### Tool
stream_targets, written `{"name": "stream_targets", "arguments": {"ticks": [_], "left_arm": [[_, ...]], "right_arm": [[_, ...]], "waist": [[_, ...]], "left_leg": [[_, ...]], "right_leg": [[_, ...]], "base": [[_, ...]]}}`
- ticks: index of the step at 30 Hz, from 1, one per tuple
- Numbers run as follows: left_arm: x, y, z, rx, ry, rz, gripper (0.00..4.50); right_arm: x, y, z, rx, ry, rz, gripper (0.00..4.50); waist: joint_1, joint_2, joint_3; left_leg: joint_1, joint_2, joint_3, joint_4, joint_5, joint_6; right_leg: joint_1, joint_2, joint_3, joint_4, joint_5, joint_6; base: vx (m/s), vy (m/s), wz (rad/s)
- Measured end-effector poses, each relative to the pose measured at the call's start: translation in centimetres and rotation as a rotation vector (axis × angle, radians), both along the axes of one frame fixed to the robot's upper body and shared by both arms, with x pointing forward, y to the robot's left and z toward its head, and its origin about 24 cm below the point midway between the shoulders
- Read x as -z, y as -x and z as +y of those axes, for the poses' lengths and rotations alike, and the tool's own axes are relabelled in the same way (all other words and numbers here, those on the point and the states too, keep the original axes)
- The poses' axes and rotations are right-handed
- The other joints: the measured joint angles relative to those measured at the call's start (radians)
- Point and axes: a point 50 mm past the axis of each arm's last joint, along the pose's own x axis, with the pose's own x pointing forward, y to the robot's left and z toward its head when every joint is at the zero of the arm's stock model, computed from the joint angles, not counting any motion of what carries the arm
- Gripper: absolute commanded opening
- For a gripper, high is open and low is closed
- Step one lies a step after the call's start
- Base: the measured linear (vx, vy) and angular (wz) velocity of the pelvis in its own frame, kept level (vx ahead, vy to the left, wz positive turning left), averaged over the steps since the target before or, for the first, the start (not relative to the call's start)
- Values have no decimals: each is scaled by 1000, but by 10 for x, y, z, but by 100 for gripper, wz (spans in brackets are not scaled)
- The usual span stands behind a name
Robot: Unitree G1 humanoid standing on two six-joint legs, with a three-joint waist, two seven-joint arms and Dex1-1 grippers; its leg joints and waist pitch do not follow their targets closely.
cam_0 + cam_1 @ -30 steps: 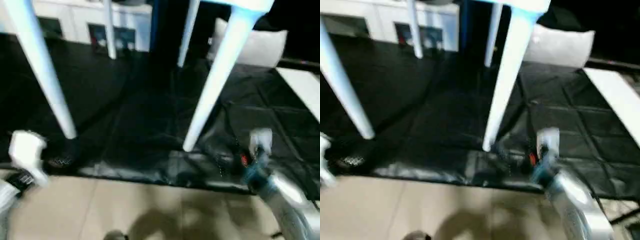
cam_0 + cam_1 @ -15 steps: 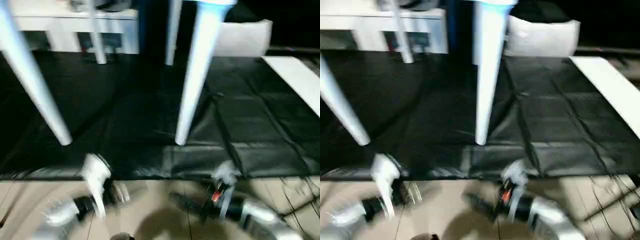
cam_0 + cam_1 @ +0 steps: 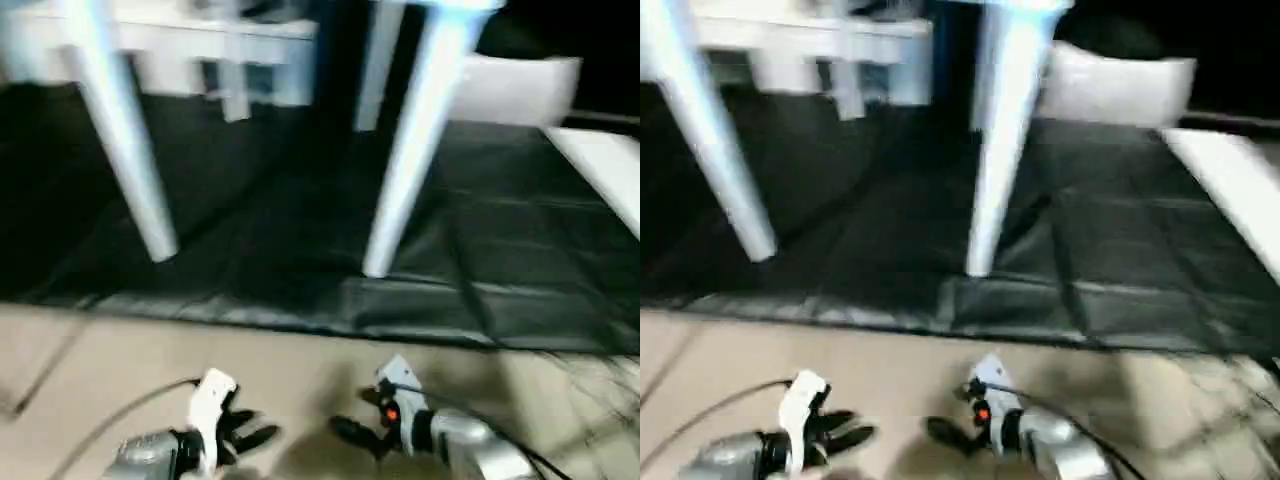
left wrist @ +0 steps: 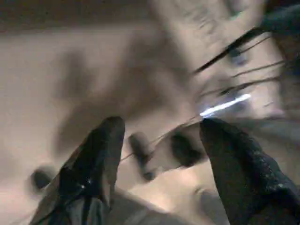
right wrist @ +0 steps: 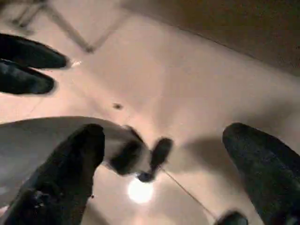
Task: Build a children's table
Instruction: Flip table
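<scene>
Looks like the build is basically done. The children's table [image 3: 420, 130] is standing upright on its own legs on the black mat [image 3: 300, 230], right in front of the robot. Two near legs are planted on the mat toward its front edge, and two more show farther back, so all four seem to be in their sockets. The top is mostly cut off by the upper edge of the view, just a sliver of it at the near right leg, so I can't say whether every leg is seated fully. If anything's left, my guess is it's just a check that the legs are pushed home.

The legs themselves are long, round, white and tapered, thinner at the foot, splayed a bit outward.

Both arms hang low over the tan floor [image 3: 300, 370], well apart from the table and holding nothing. The left hand [image 3: 245, 432] has its black fingers spread, same for the right hand [image 3: 350, 432], and the two point toward each other.

Behind the mat there's a white cabinet [image 3: 200, 60], and a flat white board [image 3: 600, 165] lies at the right.
</scene>
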Motion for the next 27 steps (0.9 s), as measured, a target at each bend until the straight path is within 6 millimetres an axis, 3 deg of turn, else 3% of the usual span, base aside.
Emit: {"name": "stream_targets", "arguments": {"ticks": [3,5,8,11,17,20,27], "left_arm": [[10,-1,2,-58,-91,36,299],[22,-4,2,-169,-204,96,299],[30,2,8,-243,-310,143,299],[34,9,16,-398,-307,191,299],[44,22,-6,-391,-234,275,299],[45,21,-9,-406,-218,274,299],[46,23,-8,-417,-219,280,299]], "right_arm": [[16,7,-7,147,63,95,450],[31,10,-10,311,198,168,450],[41,20,-19,394,314,227,450],[49,35,-31,462,381,304,450],[57,53,-30,468,422,368,450],[56,51,-31,453,435,359,450],[57,51,-32,445,443,353,450]], "waist": [[-18,-6,-1],[-28,-9,-1],[-34,-9,-1],[-33,-9,-1],[-29,0,-2],[-32,-1,-3],[-33,0,0]], "left_leg": [[-1,0,4,-1,0,0],[-1,0,8,-1,0,0],[-1,1,13,-1,1,2],[-1,3,20,-1,7,10],[-18,12,26,-1,13,16],[-25,17,29,-2,16,24],[-20,19,37,-6,12,17]], "right_leg": [[-4,-4,-2,-8,0,1],[-6,-13,-12,-7,1,0],[-6,-16,-14,-8,3,0],[-8,-17,-13,-7,23,3],[-25,-14,-16,-5,31,14],[-36,-12,-19,-4,30,15],[-34,-12,-16,-5,29,13]], "base": [[-7,18,-3],[0,0,0],[0,0,0],[54,-2,-2],[83,-13,-2],[91,-16,-2],[0,0,0]]}}
